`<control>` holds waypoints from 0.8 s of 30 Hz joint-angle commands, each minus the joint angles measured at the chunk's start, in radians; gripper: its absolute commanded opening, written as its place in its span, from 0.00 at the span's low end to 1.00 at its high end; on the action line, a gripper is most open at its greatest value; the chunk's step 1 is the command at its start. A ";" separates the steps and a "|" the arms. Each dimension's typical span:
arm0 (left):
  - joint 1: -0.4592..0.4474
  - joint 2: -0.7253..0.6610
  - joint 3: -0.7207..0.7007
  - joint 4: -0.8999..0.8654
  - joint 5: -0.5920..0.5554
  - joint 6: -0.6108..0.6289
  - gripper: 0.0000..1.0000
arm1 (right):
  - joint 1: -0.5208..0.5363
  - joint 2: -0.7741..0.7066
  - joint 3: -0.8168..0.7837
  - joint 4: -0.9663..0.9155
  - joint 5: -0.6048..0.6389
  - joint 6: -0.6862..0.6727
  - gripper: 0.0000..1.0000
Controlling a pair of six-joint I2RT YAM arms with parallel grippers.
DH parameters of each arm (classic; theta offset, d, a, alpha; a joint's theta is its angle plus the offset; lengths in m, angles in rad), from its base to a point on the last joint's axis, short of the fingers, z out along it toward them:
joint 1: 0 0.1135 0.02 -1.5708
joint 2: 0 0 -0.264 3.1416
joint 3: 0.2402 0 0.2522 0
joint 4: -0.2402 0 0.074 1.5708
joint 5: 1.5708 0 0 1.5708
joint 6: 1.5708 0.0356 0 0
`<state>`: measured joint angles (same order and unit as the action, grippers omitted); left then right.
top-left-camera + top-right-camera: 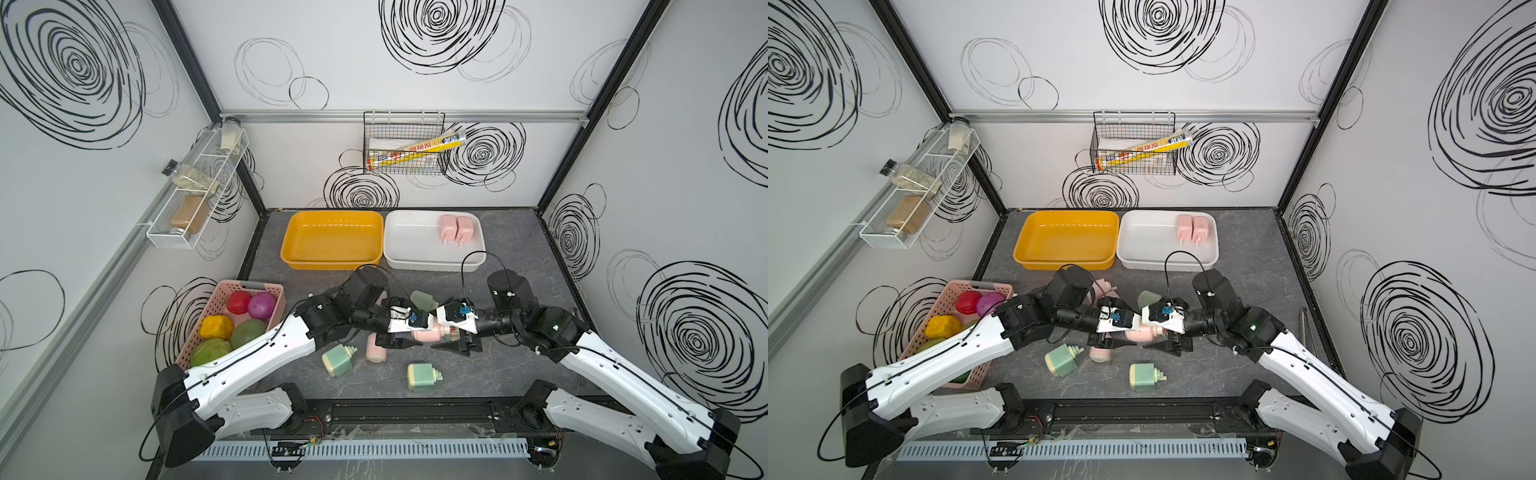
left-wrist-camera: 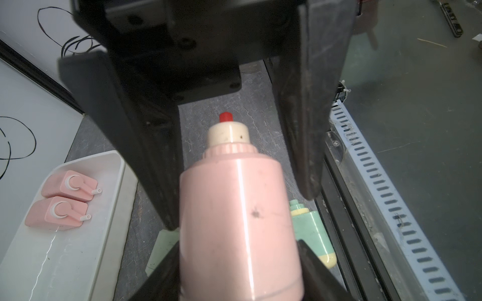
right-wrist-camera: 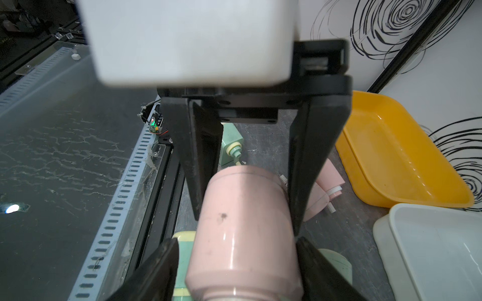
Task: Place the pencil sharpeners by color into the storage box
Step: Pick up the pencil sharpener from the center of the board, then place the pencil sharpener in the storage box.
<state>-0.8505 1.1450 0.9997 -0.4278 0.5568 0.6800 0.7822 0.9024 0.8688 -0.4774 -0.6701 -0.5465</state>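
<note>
- Plainly, the yellow box [image 1: 332, 262] stands empty. I take it for the green set, so a pink one dropped there would break the sort.
- The left gripper [image 2: 238, 242] is clamped on the butt end of a pink sharpener [image 1: 432, 335]. It holds the sharpener level off the table near the middle, nozzle toward the other arm.
- If that clamp lets go too soon, the sharpener would likely fall among the loose ones below, such as the green sharpener [image 1: 338, 360]. It could knock them about.
- The body looks smooth and rounded. An off-centre squeeze may twist it or squirt it out.
- The right gripper [image 3: 237, 239] straddles the nozzle end with its jaws apart. The right wrist view shows a gap on one side, so there is no grip yet.
- The two grippers sit almost nose to nose. A small drift could make fingers clash or pinch the thin nozzle instead of the body.
- The white box [image 1: 432, 264] holds two pinks [image 1: 456, 227] in its far right corner, well apart from the handover.
- A low carry could catch the box's near rim, and a drop on top of that pair might bounce out.
</note>
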 commanded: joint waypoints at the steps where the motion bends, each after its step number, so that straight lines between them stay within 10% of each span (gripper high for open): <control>1: -0.003 0.005 0.015 0.084 0.032 -0.020 0.00 | 0.006 0.003 -0.014 0.017 -0.014 0.003 0.70; 14: 0.003 0.041 0.039 0.080 0.009 -0.040 0.00 | 0.006 0.004 -0.002 -0.033 -0.019 -0.033 0.35; 19: 0.019 0.045 0.038 0.081 0.007 -0.040 0.02 | 0.004 0.004 0.001 -0.045 0.000 -0.058 0.00; 22: 0.042 0.044 0.028 0.095 0.018 -0.043 0.29 | 0.001 0.004 -0.002 -0.038 0.027 -0.060 0.00; 24: 0.062 0.036 0.008 0.126 0.016 -0.061 0.71 | -0.006 -0.003 -0.016 -0.004 0.067 -0.046 0.00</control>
<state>-0.8318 1.1847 1.0023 -0.4149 0.5793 0.6624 0.7795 0.9062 0.8627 -0.4870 -0.6262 -0.5739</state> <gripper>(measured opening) 0.637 0.589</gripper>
